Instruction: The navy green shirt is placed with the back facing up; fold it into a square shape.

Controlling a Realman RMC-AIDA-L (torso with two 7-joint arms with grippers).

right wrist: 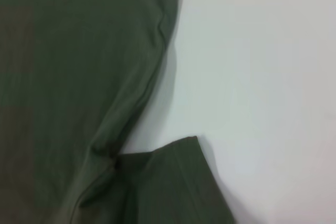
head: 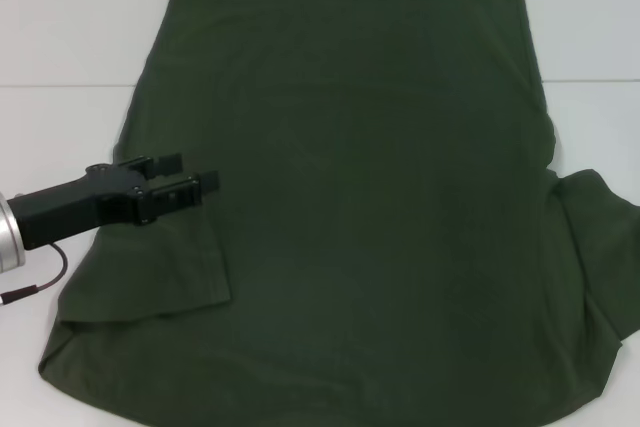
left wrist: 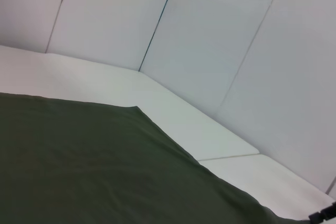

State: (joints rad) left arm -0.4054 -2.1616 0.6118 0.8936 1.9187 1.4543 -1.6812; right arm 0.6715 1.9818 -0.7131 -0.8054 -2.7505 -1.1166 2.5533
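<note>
At the left, the left gripper (head: 188, 181) hovers with its fingers wide apart, holding nothing, over the folded-in left sleeve (head: 170, 267). The shirt (head: 360, 197) lies flat across the white table (head: 60, 37), right sleeve (head: 600, 257) spread out.

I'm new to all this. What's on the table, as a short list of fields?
item: shirt, dark green, spread flat on a white table
side up: plain, no print showing
left sleeve: folded in over the body
right sleeve: spread out to the side
left hand: black, open, over the folded left sleeve
right hand: not in the head view
fold progress: far from square yet
</note>
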